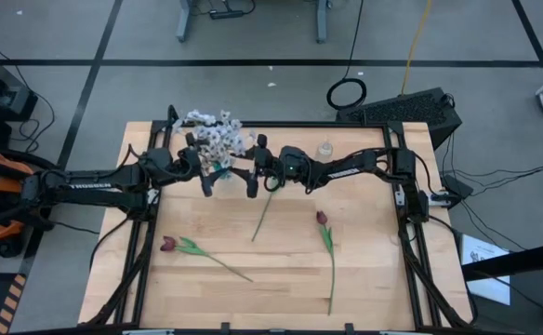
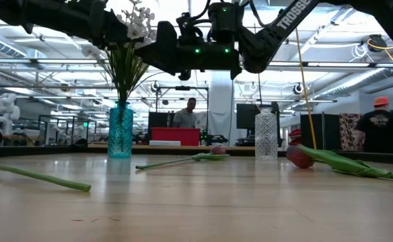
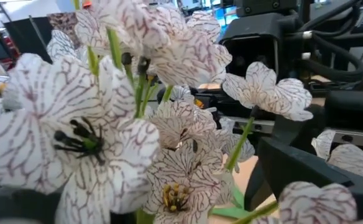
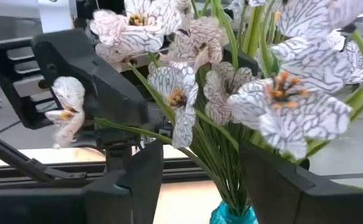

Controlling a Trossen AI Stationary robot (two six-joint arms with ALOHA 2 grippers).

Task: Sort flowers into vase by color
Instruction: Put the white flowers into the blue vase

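White sprays (image 1: 218,136) stand together in the teal vase (image 2: 120,130) at the tabletop's (image 1: 364,270) far edge, while three red tulips (image 1: 168,244) lie loose near you. You see the left gripper (image 1: 206,186) and right gripper (image 1: 250,188) flanking the bouquet, fingers open, holding nothing. The clear vase (image 2: 266,135) is empty, probably for the tulips.

The light wooden table (image 1: 364,279) is carrying two vases and three loose tulips. A blue glass vase (image 2: 120,130) holding white blossoms is standing near the far edge, toward the left corner, and a clear glass vase (image 2: 266,135) is standing near the far edge, right of centre. One red tulip (image 1: 167,244) is lying toward the near left corner, another (image 1: 323,219) right of centre with its stem running toward the near edge, and a third stem (image 1: 263,216) is lying near the middle.
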